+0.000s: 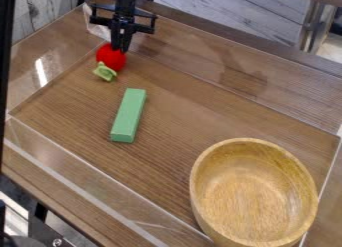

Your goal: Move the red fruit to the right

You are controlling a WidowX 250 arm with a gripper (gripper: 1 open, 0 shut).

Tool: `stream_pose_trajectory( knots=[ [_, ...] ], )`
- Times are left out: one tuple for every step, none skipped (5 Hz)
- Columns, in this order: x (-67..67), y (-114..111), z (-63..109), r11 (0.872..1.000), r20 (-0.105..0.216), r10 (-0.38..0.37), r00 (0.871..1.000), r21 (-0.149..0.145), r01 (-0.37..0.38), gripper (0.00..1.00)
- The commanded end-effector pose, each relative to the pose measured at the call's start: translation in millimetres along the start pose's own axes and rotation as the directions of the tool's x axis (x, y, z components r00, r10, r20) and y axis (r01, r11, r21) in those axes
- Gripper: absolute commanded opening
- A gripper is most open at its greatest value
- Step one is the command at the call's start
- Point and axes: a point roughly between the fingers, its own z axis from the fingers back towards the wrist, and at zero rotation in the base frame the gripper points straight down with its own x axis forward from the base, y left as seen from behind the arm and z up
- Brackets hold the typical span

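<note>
The red fruit [108, 59] is small and strawberry-like, and lies at the far left of the wooden table with its pale green leafy end [103, 74] pointing toward the camera. My black gripper [119, 48] comes down from above. Its fingers are drawn together and pinch the fruit's upper right part. The fruit still rests on the table.
A flat green rectangular block [128, 114] lies in front of the fruit, near the middle left. A large wooden bowl [254, 191] stands at the front right. A low clear wall [80, 171] runs along the table's front and left edges.
</note>
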Motion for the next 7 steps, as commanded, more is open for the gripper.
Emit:
stream_pose_trajectory(
  knots=[
    [-12.1,-6,66.2,0.998,0.122,-0.023,0.992,-0.047,0.029,0.00],
    [-26.0,-11,82.5,0.997,0.123,0.003,0.992,-0.071,0.006,0.00],
    [-43.1,-21,98.0,0.996,0.122,0.024,0.992,-0.093,-0.013,0.00],
    [-58.2,-33,108.7,0.995,0.120,0.010,0.993,-0.101,0.002,0.00],
    [-70.2,-50,109.6,0.995,0.116,-0.008,0.993,-0.096,0.019,0.00],
    [-81.2,-75,96.9,0.995,0.116,-0.030,0.993,-0.088,0.040,0.00],
    [-96.4,-103,89.8,0.994,0.117,-0.056,0.992,-0.090,0.067,0.00]
  ],
)
